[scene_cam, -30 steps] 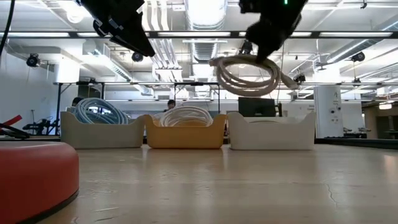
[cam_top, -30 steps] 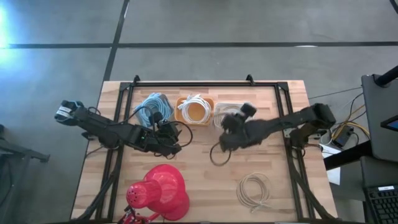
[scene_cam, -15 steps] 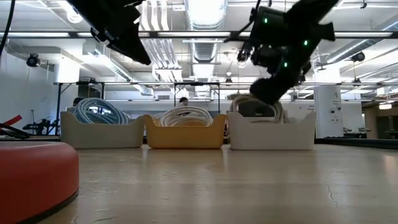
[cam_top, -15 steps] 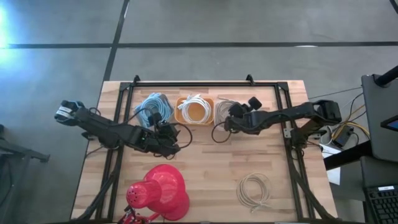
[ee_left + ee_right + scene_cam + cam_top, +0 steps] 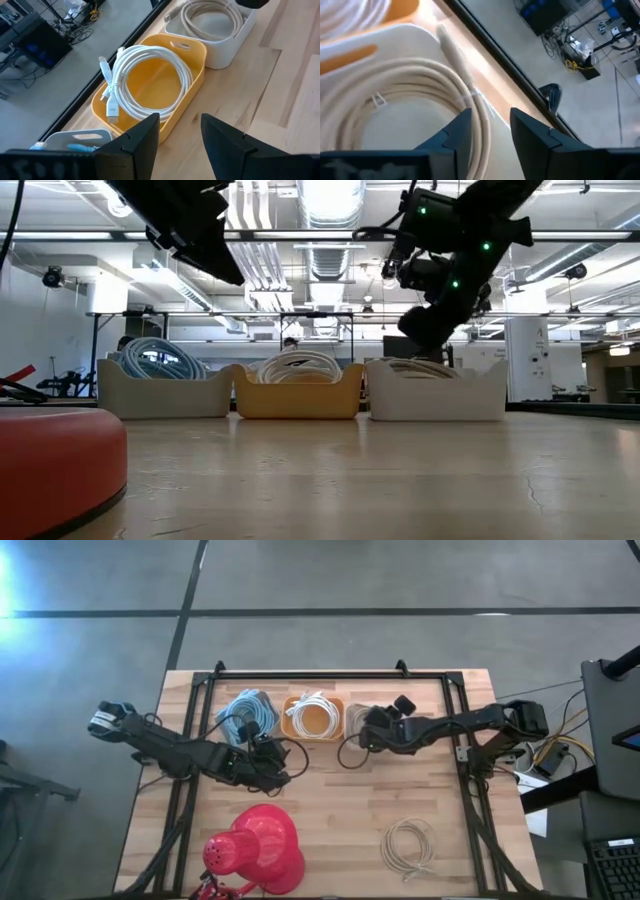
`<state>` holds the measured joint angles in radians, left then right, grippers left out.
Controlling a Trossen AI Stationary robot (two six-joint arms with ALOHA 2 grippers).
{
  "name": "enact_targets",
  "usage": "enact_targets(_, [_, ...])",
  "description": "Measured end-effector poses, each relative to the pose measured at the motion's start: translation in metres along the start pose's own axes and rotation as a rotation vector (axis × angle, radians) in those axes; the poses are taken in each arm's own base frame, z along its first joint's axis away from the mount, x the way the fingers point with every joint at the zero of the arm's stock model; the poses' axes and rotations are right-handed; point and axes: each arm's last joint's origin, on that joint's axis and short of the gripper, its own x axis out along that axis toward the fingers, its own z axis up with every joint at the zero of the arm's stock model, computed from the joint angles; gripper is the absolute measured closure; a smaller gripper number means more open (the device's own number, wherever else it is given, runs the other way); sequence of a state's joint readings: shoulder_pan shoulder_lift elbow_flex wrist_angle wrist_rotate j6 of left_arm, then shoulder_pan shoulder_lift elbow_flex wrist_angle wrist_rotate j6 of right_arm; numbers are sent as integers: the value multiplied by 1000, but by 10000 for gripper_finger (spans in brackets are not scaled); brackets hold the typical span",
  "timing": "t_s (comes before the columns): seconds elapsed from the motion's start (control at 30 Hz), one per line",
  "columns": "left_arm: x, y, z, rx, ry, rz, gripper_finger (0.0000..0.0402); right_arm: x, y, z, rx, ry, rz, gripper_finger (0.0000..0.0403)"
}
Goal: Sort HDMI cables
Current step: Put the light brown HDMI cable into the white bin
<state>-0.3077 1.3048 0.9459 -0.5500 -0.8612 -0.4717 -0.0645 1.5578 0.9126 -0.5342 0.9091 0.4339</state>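
Inside white bin (image 5: 235, 35), beige coil (image 5: 207, 15) flat

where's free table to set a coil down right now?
Bare wood between the red lamp and the loose beige coil, and right of that coil. Crowded: the three bins along the far edge, with the left gripper and right gripper nearby.

Three bins sit in a row: a white bin (image 5: 246, 712) with light blue coils, a yellow bin (image 5: 314, 718) with two white coils (image 5: 150, 80), and a white bin (image 5: 220, 37) with two beige coils (image 5: 210, 17). One more beige coil (image 5: 408, 845) lies loose on the tabletop (image 5: 330, 810), plus one red lamp (image 5: 255, 850).
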Motion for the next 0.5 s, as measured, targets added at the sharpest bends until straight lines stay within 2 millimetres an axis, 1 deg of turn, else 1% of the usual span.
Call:
enact_targets(0.07, [0,0,1,-6,-5,-2,225,-6,0,6,-10,14,34,263])
enact_targets(0.13, [0,0,1,-7,-5,-2,225,-14,1,14,-22,49,117,256])
enact_targets(0.23, [0,0,1,-7,-5,-2,225,-29,5,25,-37,93,256,249])
enact_targets(0.3, [0,0,1,-7,-5,-2,225,-42,7,29,-60,104,319,248])
enact_targets(0.37, [0,0,1,-8,-5,-3,225,-58,10,32,-73,107,350,249])
enact_targets(0.5, [0,0,1,-23,-6,-4,225,-100,14,35,-94,104,394,256])
